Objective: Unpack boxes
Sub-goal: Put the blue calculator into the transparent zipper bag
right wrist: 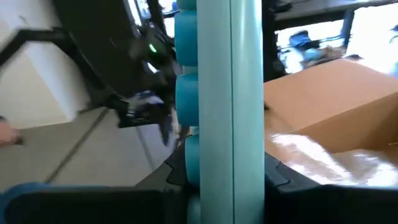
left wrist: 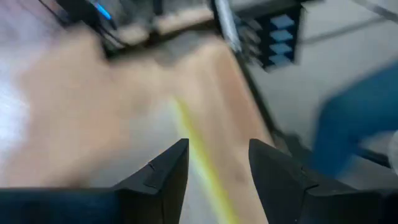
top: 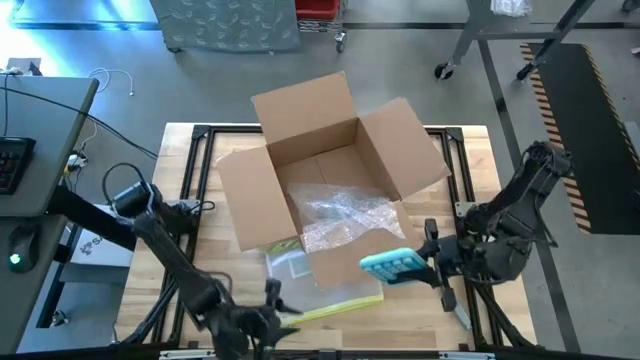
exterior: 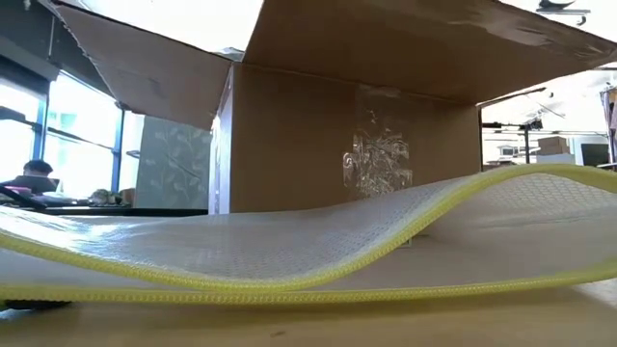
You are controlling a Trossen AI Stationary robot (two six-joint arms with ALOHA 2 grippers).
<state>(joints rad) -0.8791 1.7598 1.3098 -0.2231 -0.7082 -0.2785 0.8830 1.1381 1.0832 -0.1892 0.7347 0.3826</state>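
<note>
The brown cardboard box (top: 330,150) stands open in the middle of the table with its flaps spread. Crinkly clear film (top: 345,215) lies inside it. A flat clear sleeve with a yellow edge (top: 335,298) lies on the table in front of the box, and in the low view the sleeve (exterior: 289,251) bulges up. My right gripper (top: 420,264) is shut on a teal bumpy tray (top: 393,265) beside the box's near right flap. My left gripper (top: 274,300) is open at the sleeve's left end, and the yellow edge (left wrist: 205,162) lies well below its fingers. My right gripper pinches the teal tray's end (right wrist: 217,180) that faces the table's right edge. One finger (right wrist: 177,171) is on the bumpy face and the other on the flat face. The fingers come roughly level from the table's right. The tray is lifted clear. My left gripper does not touch the sleeve.
Black frame rails (top: 200,135) run around the wooden tabletop. A desk with a keyboard (top: 12,160) stands at the left. A blue-clad leg (left wrist: 354,124) of a person shows past the table's near edge. There is bare wood (top: 160,290) near the left front.
</note>
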